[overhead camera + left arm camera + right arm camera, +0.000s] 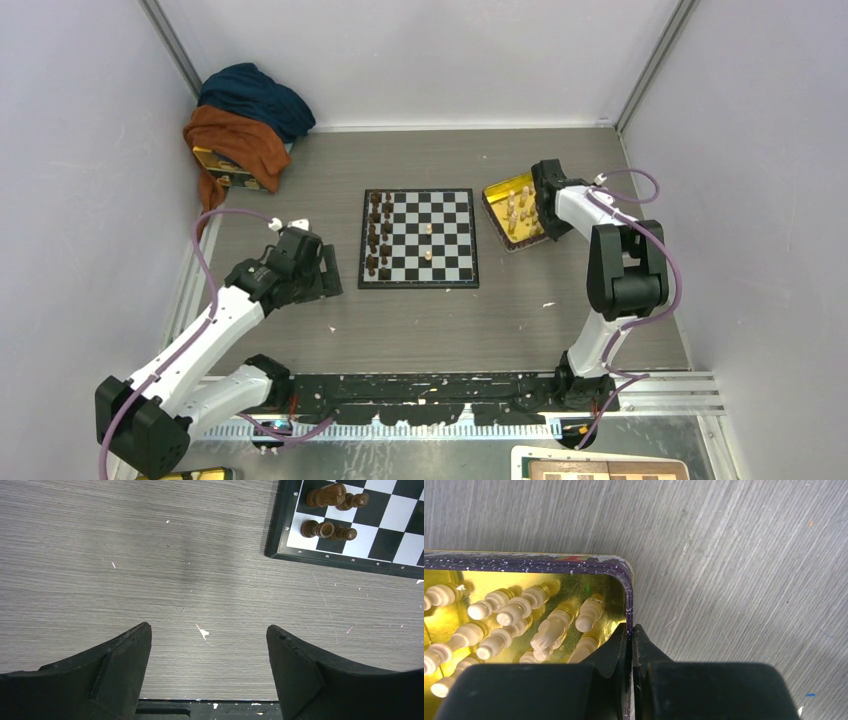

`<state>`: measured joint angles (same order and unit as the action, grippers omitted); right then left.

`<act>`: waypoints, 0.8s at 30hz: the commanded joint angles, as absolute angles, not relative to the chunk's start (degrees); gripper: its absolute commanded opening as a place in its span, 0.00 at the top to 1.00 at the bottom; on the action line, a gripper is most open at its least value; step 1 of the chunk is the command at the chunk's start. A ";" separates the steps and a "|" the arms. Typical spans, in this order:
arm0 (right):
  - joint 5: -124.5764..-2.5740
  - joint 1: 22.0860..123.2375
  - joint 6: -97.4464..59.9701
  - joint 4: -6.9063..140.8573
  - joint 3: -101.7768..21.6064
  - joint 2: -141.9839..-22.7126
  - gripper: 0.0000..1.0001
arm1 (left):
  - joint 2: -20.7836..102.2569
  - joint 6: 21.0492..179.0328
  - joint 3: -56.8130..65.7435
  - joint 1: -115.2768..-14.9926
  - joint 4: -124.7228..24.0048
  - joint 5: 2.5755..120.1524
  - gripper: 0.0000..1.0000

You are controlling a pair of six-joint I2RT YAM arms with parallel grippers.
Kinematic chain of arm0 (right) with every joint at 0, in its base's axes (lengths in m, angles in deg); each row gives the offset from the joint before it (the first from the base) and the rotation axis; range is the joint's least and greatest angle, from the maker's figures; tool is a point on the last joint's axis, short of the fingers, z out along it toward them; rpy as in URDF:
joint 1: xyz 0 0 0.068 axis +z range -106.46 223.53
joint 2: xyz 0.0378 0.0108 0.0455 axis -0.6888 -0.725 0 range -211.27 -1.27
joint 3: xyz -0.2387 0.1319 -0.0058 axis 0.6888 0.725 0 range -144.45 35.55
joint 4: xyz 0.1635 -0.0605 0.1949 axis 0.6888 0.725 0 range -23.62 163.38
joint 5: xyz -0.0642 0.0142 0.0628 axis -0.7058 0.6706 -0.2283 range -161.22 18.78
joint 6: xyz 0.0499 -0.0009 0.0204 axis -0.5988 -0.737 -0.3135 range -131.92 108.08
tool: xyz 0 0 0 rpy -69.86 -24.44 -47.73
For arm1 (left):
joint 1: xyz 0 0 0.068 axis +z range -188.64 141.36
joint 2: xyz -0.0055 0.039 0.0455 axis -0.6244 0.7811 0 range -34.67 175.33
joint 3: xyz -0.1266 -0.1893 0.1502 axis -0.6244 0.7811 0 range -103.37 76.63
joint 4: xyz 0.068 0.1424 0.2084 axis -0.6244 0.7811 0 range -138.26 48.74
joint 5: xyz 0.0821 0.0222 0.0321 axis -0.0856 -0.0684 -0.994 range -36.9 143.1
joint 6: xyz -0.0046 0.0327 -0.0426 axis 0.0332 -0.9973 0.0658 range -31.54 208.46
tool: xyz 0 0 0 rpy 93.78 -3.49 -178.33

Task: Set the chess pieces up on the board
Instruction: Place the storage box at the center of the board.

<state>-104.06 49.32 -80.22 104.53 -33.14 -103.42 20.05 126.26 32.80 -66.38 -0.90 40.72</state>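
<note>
The board (418,238) lies at the table's middle, its corner also in the left wrist view (350,560). Dark brown pieces (378,233) fill its left columns. Two light-tan chess pieces (428,229) stand on its middle squares. Several more light-tan chess pieces (544,625) lie in the shiny yellow tray (497,195), right of the board. My right gripper (629,628) is shut on the tray's dark rim (626,597), one finger inside, one outside. My left gripper (208,630) is open and empty over bare table left of the board.
A heap of blue and orange cloth (245,125) covers a box at the back left corner. White walls close in the table on three sides. A second board's edge (600,468) shows below the arm bases.
</note>
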 commanded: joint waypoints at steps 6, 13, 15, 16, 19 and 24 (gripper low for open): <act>-104.33 48.87 -87.77 102.49 -32.66 -102.60 0.95 | 20.80 123.64 29.72 -66.58 -2.86 41.41 0.14; -104.65 48.89 -85.51 102.32 -32.90 -102.51 0.66 | 20.35 123.14 29.70 -66.58 -2.69 41.11 0.09; -104.83 48.87 -84.72 102.33 -32.92 -102.22 0.58 | 20.26 123.14 29.62 -66.58 -2.64 41.06 0.09; -104.87 48.88 -84.21 102.38 -32.97 -101.99 0.54 | 20.26 123.16 29.61 -66.58 -2.64 41.11 0.08; -105.20 49.00 -81.97 102.54 -33.48 -100.89 0.50 | 20.09 123.33 29.61 -66.58 -2.64 41.11 0.07; -108.48 51.36 -74.18 103.09 -36.28 -96.72 0.49 | 19.37 124.00 29.48 -66.58 -3.18 40.87 0.02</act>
